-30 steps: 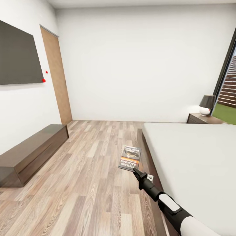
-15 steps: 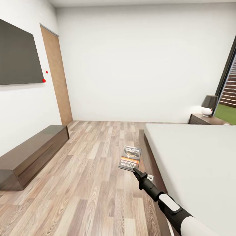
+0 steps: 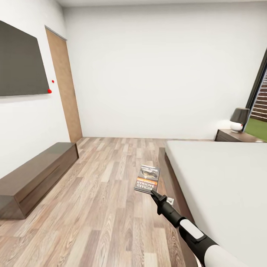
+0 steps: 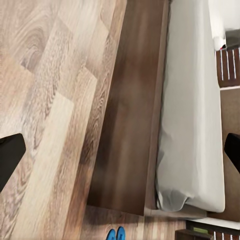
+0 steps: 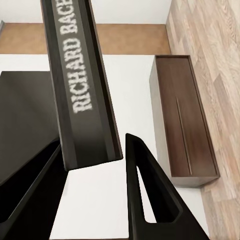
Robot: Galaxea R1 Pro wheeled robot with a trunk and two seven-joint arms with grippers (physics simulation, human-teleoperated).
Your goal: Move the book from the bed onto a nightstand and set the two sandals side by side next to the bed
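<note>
Head view: my right gripper [image 3: 153,193] clamps thin paperback book [image 3: 147,178] over wood-plank floor [image 3: 100,193], beside low bed [image 3: 222,185] with plain grey mattress.

Left wrist view: left fingers [image 4: 10,157] spread wide, empty; blue sandals [image 4: 116,234] near bed foot.

Right wrist view: I see fingers [image 5: 145,195] pinching book spine.

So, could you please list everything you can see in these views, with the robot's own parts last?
book: one, dark grey with orange band, held above the floor beside the bed.
bed: one, grey mattress on a dark brown frame, at the right.
nightstand: one, dark brown, beyond the bed.
lamp: one, black shade, white base, on the nightstand.
low cabinet: one, dark brown, along the left wall.
wall screen: one, dark.
door: one, brown.
sandals: blue, on the floor past the bed's end.
right gripper: black, jaws shut on the book.
left gripper: black, jaws open.
</note>
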